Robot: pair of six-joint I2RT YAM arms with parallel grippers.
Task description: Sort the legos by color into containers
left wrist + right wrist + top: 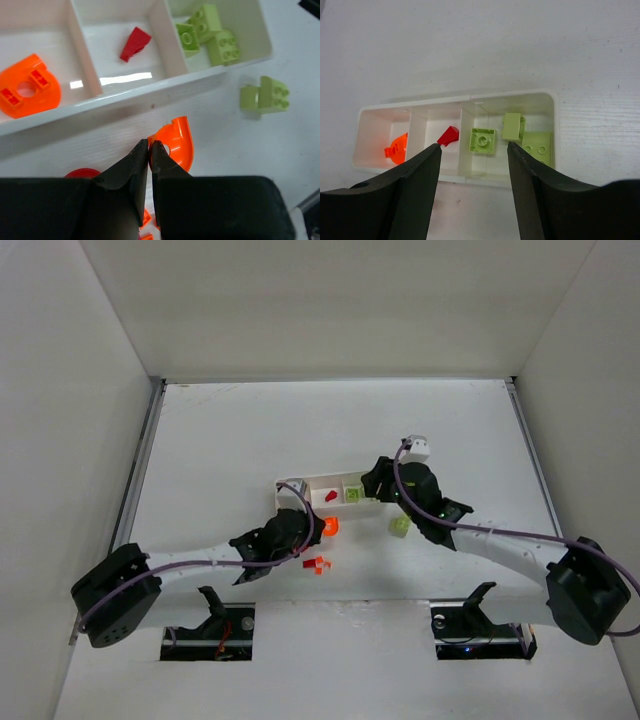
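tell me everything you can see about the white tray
The white tray is long, shallow, glossy plastic with rounded corners, split by thin dividers into three square compartments. It lies flat on the table, open side up. One end compartment holds an orange rounded piece, the middle a red piece, the other end three green bricks. The right tool hangs open above it.
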